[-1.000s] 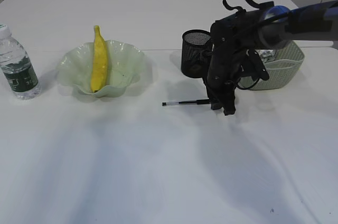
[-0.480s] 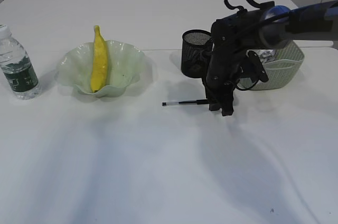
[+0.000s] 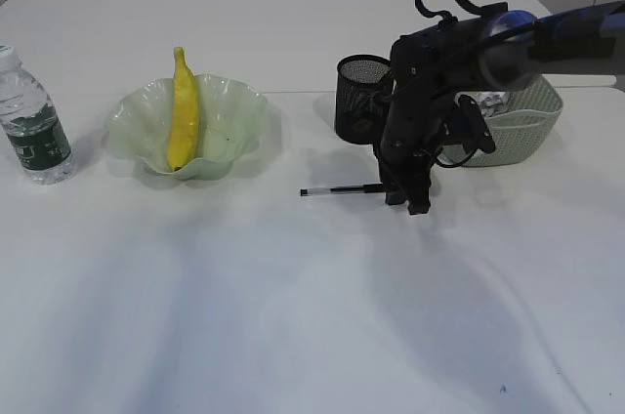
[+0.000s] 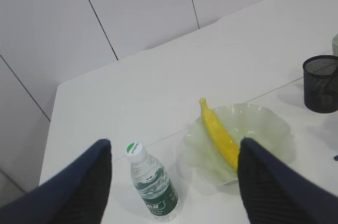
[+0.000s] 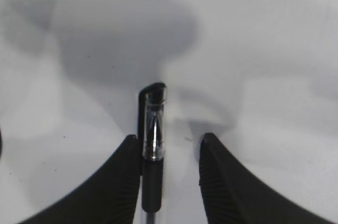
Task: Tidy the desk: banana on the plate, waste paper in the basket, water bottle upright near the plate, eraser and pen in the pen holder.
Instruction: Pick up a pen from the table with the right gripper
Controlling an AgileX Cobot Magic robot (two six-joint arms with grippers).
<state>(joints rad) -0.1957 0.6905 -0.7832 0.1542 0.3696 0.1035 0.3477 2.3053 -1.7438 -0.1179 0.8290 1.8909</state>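
Straddling pen on desk, right gripper jaws parted, nothing clenched yet.
Pen flat, long axis running crosswise in exterior view, lying against one finger, other finger apart. Pen holder just behind. Left gripper spread wide, empty, far off above bottle; right arm nearer.
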